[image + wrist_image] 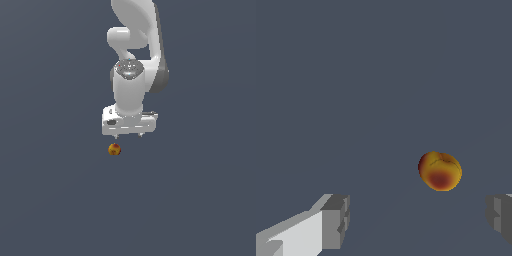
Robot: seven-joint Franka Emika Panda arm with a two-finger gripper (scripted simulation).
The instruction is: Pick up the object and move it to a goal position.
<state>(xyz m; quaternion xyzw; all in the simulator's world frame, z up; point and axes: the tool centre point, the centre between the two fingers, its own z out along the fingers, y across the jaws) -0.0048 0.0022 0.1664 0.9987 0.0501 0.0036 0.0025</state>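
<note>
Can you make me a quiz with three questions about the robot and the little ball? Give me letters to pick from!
1. Where is the ball?
A. Held between the fingers
B. Below the gripper, untouched
C. On top of the arm

2. What colour is the ball?
A. Orange-yellow with red
B. Blue
C. Green

3. How are the gripper's fingers?
A. Squeezed together
B. Spread apart, holding nothing
C. Missing

Answers:
1 B: the exterior view shows a gap between ball and gripper.
2 A: the wrist view shows its orange skin with a red patch.
3 B: the wrist view shows the fingers far apart, the ball beyond them.
</note>
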